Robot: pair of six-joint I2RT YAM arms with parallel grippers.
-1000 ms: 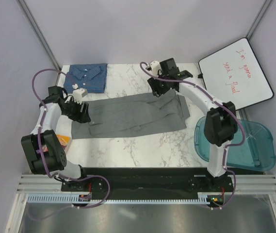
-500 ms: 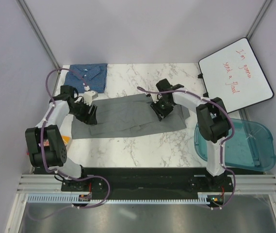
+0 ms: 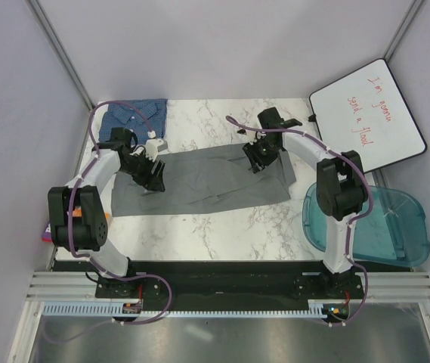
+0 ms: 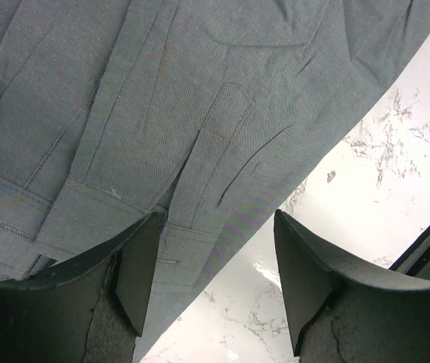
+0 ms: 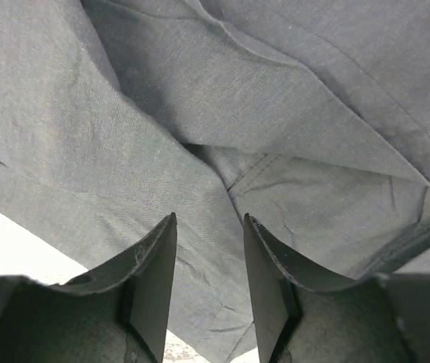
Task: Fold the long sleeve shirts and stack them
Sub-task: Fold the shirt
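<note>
Left gripper [image 4: 218, 219] shifted rightward over grey shirt [image 3: 207, 181], fingers wide apart, empty, cuff beneath, right gripper [image 5: 209, 219] half open, fold beneath fingertips, ungripped

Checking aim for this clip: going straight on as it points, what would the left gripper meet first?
Probably the grey shirt, at a cuff near its edge; the open left gripper points down at it, depth unclear.

Lab robot cell: alu-frame panel walls [image 3: 215, 45], whiteboard [image 3: 367, 115], arm-base rail [image 3: 222, 286].
</note>
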